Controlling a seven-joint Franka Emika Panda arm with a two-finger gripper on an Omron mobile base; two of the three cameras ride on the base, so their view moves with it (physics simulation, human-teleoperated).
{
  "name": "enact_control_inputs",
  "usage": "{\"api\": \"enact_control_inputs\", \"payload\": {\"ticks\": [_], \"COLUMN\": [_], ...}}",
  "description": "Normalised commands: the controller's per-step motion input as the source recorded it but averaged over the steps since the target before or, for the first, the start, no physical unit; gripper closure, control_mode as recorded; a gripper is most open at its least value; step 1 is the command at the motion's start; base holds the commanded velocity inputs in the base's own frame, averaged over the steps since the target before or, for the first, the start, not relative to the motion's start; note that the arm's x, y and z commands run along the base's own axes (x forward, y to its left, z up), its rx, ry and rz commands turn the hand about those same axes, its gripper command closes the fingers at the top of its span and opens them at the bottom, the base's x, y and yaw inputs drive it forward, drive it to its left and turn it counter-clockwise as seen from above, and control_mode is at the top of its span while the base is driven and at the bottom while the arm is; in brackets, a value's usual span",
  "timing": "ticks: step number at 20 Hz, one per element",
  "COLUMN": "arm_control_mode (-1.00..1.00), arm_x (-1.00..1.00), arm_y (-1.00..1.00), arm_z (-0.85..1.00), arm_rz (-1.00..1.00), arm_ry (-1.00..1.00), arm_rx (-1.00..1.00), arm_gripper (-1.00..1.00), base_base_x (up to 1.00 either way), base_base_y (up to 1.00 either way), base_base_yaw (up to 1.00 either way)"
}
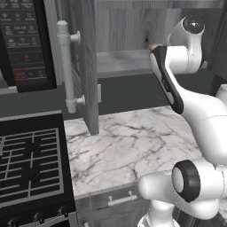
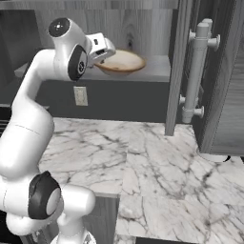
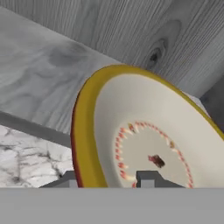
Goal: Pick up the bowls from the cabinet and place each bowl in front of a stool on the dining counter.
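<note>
Straddling the near rim of the cream-tan ceramic bowl with a brownish-yellow edge (image 3: 148, 144), the two dark fingertips (image 3: 147, 179) of the white arm's gripper (image 2: 102, 54) pinch that rim, one inside and one outside. It sits on the shelf of the grey wood-grain wall cabinet (image 2: 157, 71), above the white grey-veined marble worktop (image 2: 157, 162).
</note>
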Motion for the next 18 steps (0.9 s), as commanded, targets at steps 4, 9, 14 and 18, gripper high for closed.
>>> {"api": "enact_control_inputs", "payload": {"ticks": [4,9,14,18], "arm_control_mode": [-1.0,-1.0,-1.0,-1.0], "arm_x": [-1.0,-1.0,-1.0,-1.0], "arm_y": [0.41,0.3,0.27,0.22], "arm_z": [-0.05,0.0,0.03,-0.13], "arm_rz": [0.08,0.06,0.05,0.04], "arm_ry": [-0.08,-0.24,-0.21,0.04], "arm_rx": [0.0,0.0,0.0,0.0], "arm_gripper": [1.0,1.0,1.0,1.0], "base_base_x": [0.0,0.0,0.0,0.0], "base_base_y": [0.0,0.0,0.0,0.0], "base_base_yaw": [0.0,0.0,0.0,0.0]}}
